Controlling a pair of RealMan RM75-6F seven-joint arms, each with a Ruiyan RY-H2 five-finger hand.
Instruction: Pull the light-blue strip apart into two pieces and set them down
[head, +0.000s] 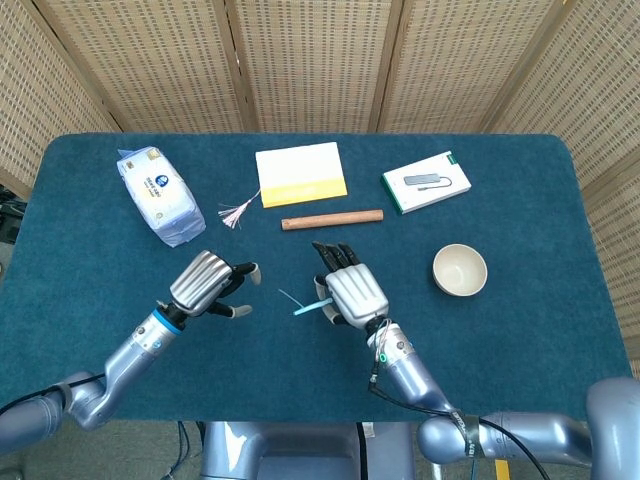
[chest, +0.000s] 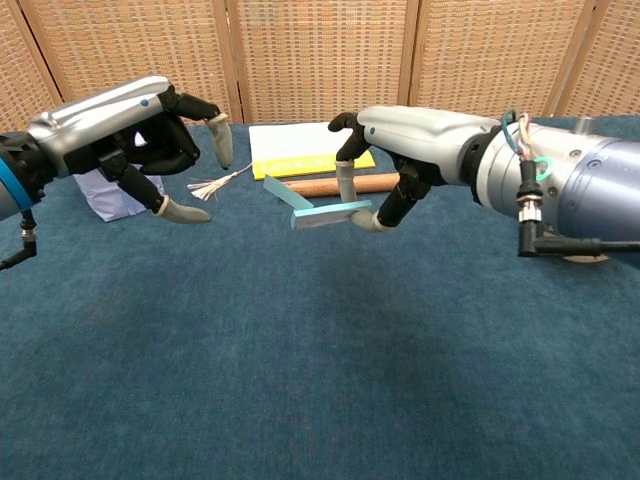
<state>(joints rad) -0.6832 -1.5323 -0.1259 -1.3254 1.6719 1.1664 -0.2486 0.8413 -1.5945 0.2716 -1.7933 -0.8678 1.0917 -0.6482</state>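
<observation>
A: Where is the light-blue strip (chest: 318, 212)?

B: Pinched between thumb and finger of the right hand (chest: 420, 150), lifted above the dark blue tablecloth (head: 520, 330). It juts out to that hand's left, one thin end bent upward.

A: And the left hand (chest: 125, 135)?

B: It holds nothing; its fingers are apart, thumb and forefinger spread, pointing at the strip but not touching it.

A: What lies behind?

B: A wooden dowel (head: 332, 219) just beyond the hands, a yellow-edged notepad (head: 300, 173), a small tassel (head: 236, 212), a pack of tissues (head: 158, 194), a white box (head: 426, 182) and a cream bowl (head: 459, 269).
</observation>
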